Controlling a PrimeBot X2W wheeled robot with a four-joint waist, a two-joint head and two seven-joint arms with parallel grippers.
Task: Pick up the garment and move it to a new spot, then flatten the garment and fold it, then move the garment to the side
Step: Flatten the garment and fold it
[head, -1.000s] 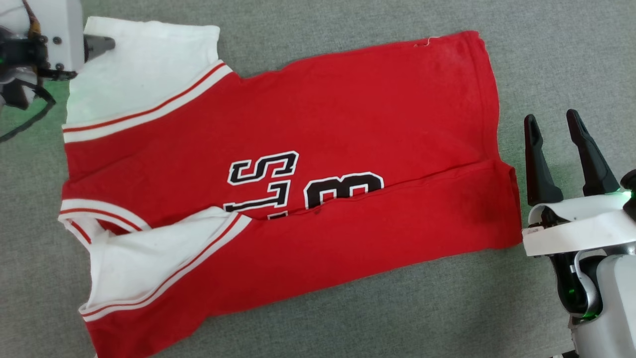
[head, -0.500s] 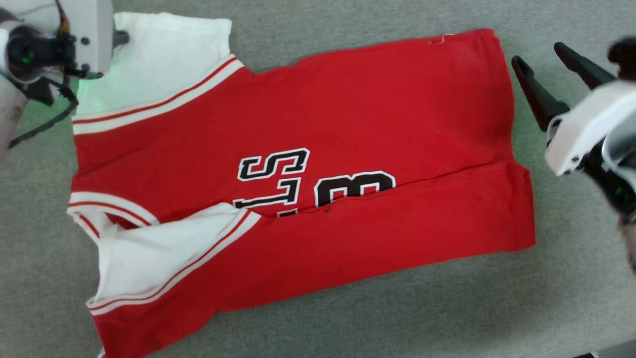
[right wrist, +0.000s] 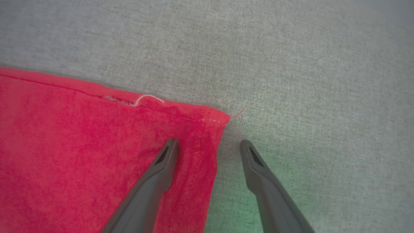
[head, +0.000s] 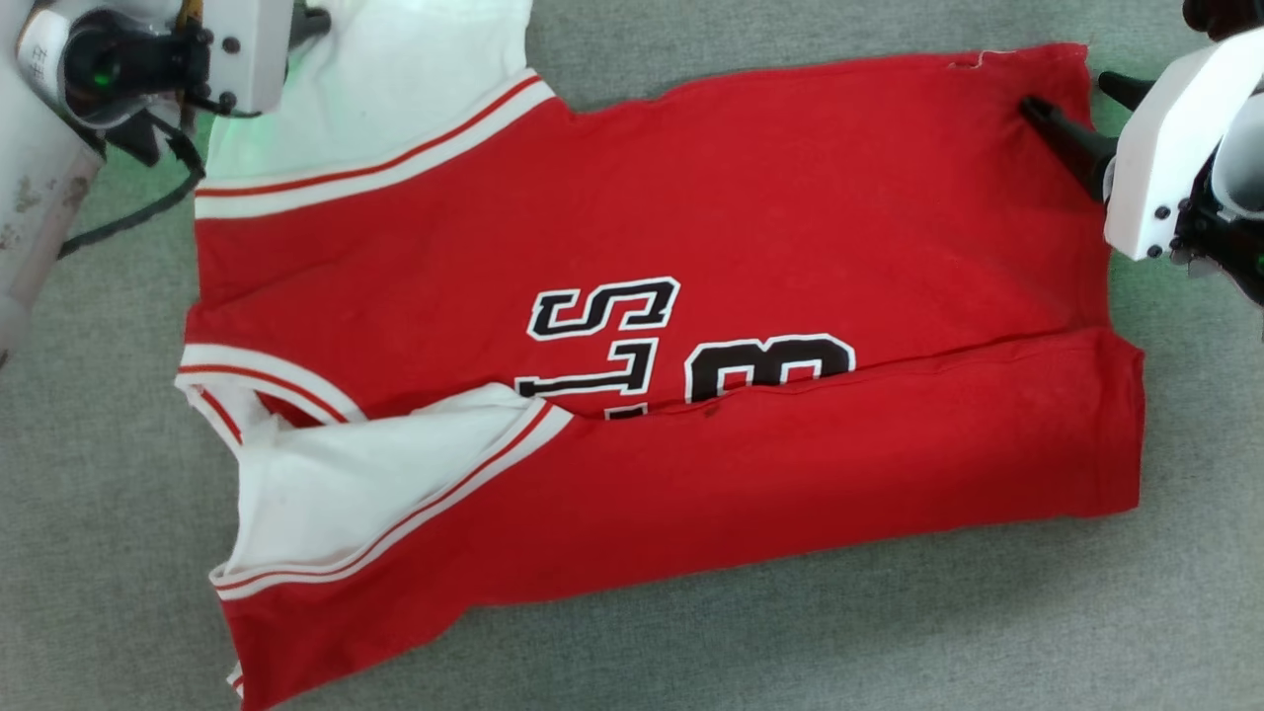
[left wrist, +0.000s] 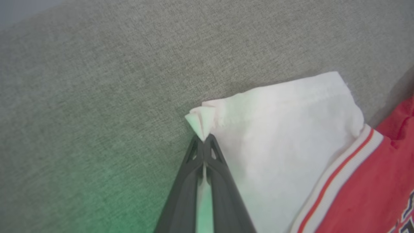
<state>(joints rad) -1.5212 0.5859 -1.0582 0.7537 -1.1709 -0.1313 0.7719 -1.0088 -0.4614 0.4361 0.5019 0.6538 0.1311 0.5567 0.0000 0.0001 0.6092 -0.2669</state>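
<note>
The grey surface [head: 691,652] is covered across most of its middle by the garment [head: 750,227], which is laid out nearly flat. Its near long side is already turned over onto the black lettering, so the folding step is judged to be in hand. The left claw [left wrist: 203,139] is pressed together on the outer corner of the far white sleeve [left wrist: 284,129], and a small peak of cloth is pinched between its tips. The right claw [right wrist: 209,145] is spread wide at the opposite end, with one finger over red cloth, the other over bare surface, and the hem corner [right wrist: 221,117] just ahead. Whether its tips touch the cloth cannot be told. For the next move, that claw would probably need to be closed on the hem edge, so that both far ends could be lifted together and carried toward the near side. A loose thread [right wrist: 148,97] is seen on the far hem.
</note>
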